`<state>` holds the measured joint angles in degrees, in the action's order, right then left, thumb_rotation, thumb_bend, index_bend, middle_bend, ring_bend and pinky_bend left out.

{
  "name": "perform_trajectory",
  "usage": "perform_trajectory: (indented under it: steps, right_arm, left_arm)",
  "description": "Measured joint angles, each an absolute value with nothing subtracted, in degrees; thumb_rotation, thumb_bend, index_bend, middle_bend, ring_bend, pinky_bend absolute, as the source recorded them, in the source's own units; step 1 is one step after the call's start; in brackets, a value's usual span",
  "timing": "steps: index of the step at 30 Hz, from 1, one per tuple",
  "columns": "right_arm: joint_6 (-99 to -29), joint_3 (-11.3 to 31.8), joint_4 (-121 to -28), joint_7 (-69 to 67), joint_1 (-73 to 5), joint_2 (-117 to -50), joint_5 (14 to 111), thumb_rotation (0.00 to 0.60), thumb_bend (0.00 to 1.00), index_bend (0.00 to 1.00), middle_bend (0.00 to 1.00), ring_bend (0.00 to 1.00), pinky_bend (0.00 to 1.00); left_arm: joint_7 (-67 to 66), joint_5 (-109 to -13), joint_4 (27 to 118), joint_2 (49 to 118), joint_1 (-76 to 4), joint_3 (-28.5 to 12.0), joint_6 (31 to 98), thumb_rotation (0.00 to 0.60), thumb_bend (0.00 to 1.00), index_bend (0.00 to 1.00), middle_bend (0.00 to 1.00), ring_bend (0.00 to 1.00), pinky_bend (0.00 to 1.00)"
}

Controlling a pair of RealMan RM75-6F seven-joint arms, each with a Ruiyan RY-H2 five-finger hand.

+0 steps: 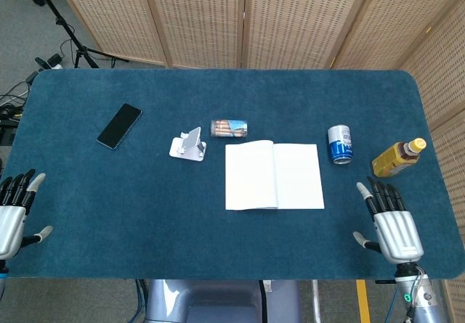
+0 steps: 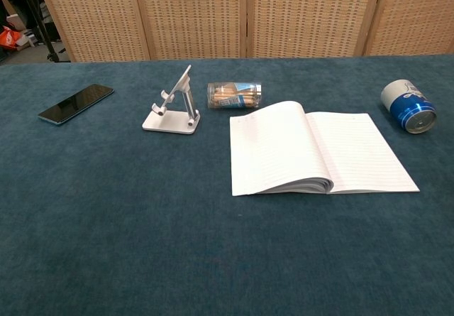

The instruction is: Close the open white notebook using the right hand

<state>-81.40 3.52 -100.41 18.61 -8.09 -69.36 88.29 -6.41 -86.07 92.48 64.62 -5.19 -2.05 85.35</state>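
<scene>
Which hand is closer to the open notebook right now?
Right. The right hand hovers open over the table's near edge, just off the notebook's right page, apart from it. The left hand sits far away at the table's opposite near corner.

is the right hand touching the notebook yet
Apart. The head view shows bare blue table between the right hand, fingers spread near the front edge, and the open notebook.

white lined notebook [image 2: 319,154], blue-and-white can [image 2: 408,106], teal table [image 1: 145,199]
</scene>
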Motion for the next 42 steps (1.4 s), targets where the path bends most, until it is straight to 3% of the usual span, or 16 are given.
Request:
perform_trajectory:
  steps: [11,22,42]
  right_arm:
    - [-75.37,6.35,-104.89,28.74,-12.99,-78.38,81.46,0.600,0.21,0.00,0.00,0.00,0.06]
    - [-73.81,11.09,-100.15,34.83,-18.30,-89.86,73.60,0.600,0.21,0.00,0.00,0.00,0.06]
    - [-75.32,11.12,-96.37,36.67,-21.67,-98.29,69.43,0.600,0.21,0.00,0.00,0.00,0.06]
  left_arm:
    - [-5.23,-86.21,92.08,64.50,-5.42,-1.95,84.86,0.600,0.05,0.00,0.00,0.00,0.00]
    - [-4.28,-86.22,91.72,64.47,-5.56,-1.93,84.59,0.600,0.05,0.00,0.00,0.00,0.00]
    - [-3.55,-87.12,91.84,64.33,-5.39,-1.69,85.32,0.600,0.05,0.00,0.00,0.00,0.00]
